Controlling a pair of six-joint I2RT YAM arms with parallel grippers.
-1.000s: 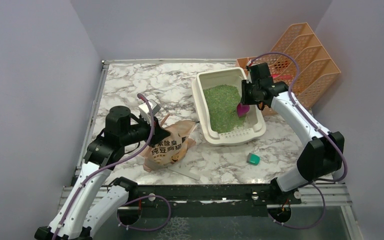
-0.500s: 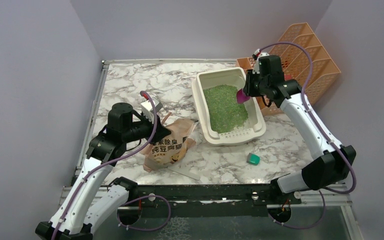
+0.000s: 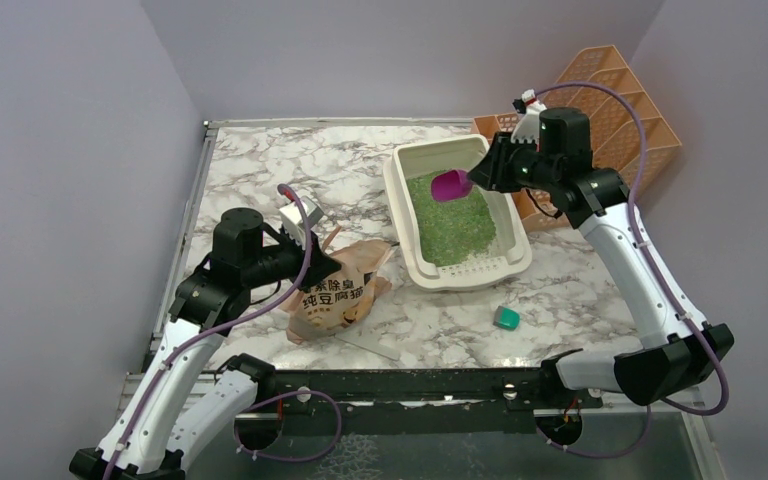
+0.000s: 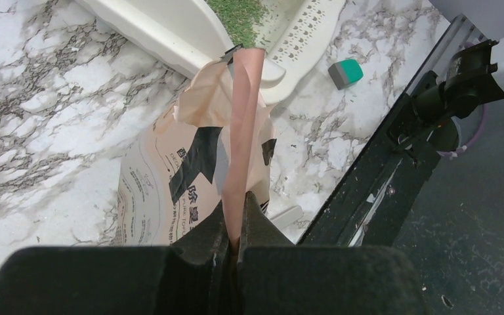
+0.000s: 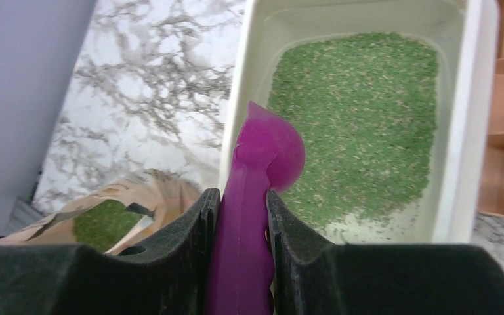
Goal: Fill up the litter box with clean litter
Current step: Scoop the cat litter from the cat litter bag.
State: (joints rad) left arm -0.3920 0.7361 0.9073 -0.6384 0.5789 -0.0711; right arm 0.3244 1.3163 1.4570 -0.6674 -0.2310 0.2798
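The cream-white litter box stands right of centre with green litter spread over its floor; it also shows in the right wrist view, litter inside. My right gripper is shut on the magenta scoop by its handle and holds it above the box, its bowl looking empty. My left gripper is shut on the top edge of the tan paper bag, which stands left of the box. In the left wrist view a strip of the bag sits between the fingers. More green litter lies inside the bag.
An orange mesh file rack stands at the back right, close behind my right arm. A small teal block lies on the marble table in front of the box. Grey walls close in left, right and behind. A black rail runs along the near edge.
My right gripper has risen from the box's right side and swung the scoop up and leftward, now level over the litter. The left gripper and bag have barely moved.
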